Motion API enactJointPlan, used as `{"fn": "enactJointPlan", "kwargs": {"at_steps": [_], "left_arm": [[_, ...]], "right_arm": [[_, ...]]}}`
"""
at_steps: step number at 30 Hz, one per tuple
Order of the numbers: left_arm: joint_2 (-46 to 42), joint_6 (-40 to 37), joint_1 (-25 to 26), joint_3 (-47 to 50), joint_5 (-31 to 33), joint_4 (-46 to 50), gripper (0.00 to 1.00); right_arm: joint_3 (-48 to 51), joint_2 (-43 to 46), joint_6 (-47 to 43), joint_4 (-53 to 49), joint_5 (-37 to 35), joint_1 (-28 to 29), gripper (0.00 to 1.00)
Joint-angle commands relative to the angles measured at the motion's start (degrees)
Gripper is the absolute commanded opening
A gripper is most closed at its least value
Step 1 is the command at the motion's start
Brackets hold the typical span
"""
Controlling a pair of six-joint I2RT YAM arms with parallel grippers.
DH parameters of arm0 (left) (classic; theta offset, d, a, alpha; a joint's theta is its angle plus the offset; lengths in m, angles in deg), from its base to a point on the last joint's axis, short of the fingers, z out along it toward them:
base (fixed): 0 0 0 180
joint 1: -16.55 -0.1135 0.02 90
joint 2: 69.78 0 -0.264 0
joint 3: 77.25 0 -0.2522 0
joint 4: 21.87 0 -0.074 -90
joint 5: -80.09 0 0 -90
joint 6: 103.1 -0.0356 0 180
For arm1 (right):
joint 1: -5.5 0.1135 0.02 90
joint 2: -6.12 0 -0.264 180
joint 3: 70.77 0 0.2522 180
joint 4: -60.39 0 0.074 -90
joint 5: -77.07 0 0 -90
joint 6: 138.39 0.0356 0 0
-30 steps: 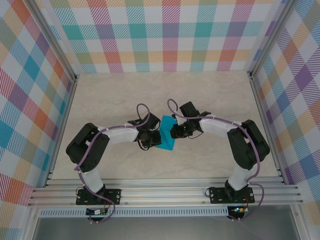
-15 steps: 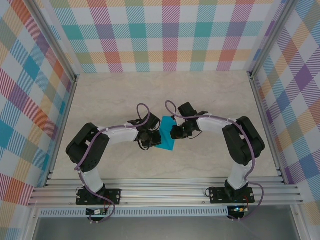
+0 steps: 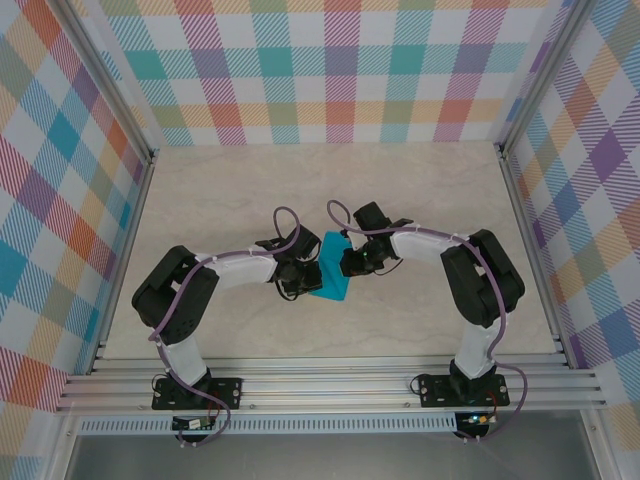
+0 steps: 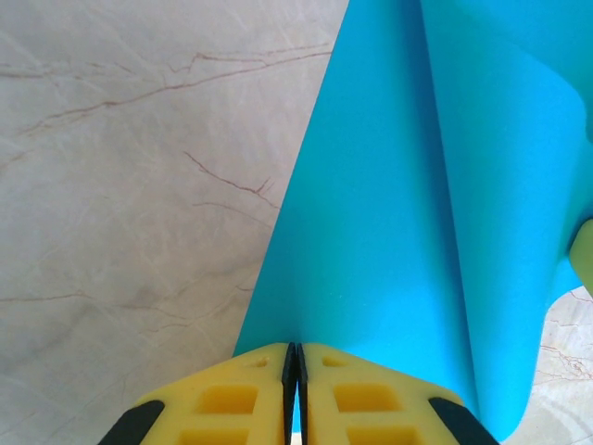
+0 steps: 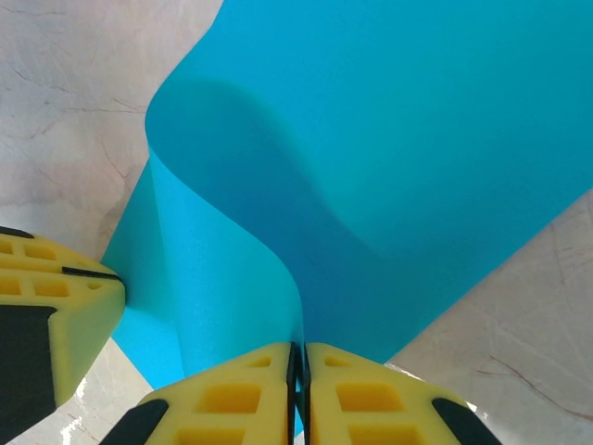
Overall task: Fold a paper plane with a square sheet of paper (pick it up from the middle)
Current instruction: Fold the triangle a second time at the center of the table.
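Paper sits at the heart of the scene: the thin, plain teal-blue square sheet of paper (image 3: pixel 329 285) is at the middle of the pale, marble-veined tabletop (image 3: pixel 430 200), lifted between the two arms. The left gripper (image 4: pixel 295 352) has its yellow padded fingers pressed together on the sheet's near edge, with the paper rising away from them as a smooth slope and one straight crease running up it. The right gripper (image 5: pixel 298 352) is likewise clamped on the sheet from the other side, its yellow fingers closed with the paper's edge caught in the thin seam between them. In the right wrist view the sheet bows up into a rounded, curling fold just above that grip, and the left gripper's yellow finger touches the sheet's left corner. Checked pastel walls (image 3: pixel 340 70) enclose the table on three sides.
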Motion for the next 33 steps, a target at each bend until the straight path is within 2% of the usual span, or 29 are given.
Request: {"fn": "enactJointPlan", "kwargs": {"at_steps": [1, 24, 33], "left_arm": [[0.14, -1.27, 0.17, 0.11, 1.50, 4.64, 0.13], [0.72, -1.46, 0.21, -0.02, 0.69, 4.17, 0.13], [-1.53, -1.40, 0.18, -0.24, 1.00, 3.86, 0.17]], "right_arm": [[-1.34, -0.83, -1.59, -1.28, -0.26, -0.25, 0.13], [-1.94, -2.46, -1.84, -1.42, -0.71, -0.27, 0.14], [-1.43, -3.45, -2.21, -1.97, -1.31, -0.28, 0.14]]}}
